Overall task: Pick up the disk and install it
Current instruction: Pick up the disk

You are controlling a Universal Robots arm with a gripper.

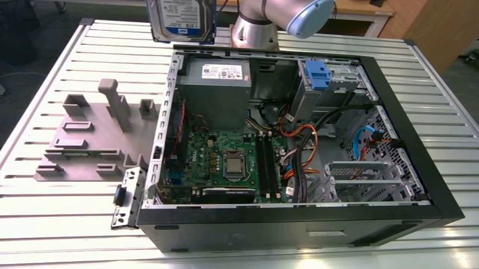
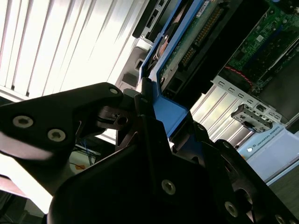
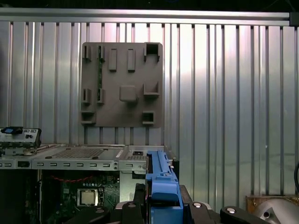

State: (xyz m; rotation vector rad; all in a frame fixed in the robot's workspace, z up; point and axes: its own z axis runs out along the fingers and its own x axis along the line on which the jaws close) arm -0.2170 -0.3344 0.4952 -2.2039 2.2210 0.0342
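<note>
Arm (image 1: 253, 31): silver-grey tube, rounded pale blue joint cap (image 1: 311, 15). Gripper (image 2: 156, 116): matte black angular housing, silver round-head screws (image 2: 168, 186) set in its plates.

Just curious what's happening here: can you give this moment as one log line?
pincer: shut on disk | disk: held in the air | computer case: open, disk not yet inside

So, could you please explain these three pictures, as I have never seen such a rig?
It is one robot arm with a gripper. The exterior view comes from a camera off the arm; both wrist views come from cameras riding on it. On the slatted metal table lie an open computer case and, at the exterior view's left, a grey plate with pegs. The gripper is shut on the disk by its blue rail, holding it in the air.
</note>
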